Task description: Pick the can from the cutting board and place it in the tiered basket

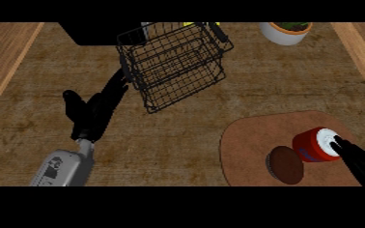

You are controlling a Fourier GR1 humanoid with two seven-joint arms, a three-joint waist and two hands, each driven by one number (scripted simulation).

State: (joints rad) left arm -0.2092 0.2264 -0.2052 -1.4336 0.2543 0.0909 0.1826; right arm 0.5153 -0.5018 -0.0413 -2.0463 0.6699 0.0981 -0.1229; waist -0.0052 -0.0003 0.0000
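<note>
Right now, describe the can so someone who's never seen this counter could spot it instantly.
Find the rounded brown cutting board at the lower right of the counter. At its right side stands the can, red with a white end, at the right hand's fingertips. The dark brown disc next to it is flat and has no red.

Red can [315, 145] stands upright on the cutting board [246, 140]; black wire tiered basket [175, 63] well apart.

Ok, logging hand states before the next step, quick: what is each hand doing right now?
Left hand: open, fingers straight, reaching up beside the tiered basket, holding nothing.
Right hand: fingers at the can on the cutting board; grip cannot be told.
</note>
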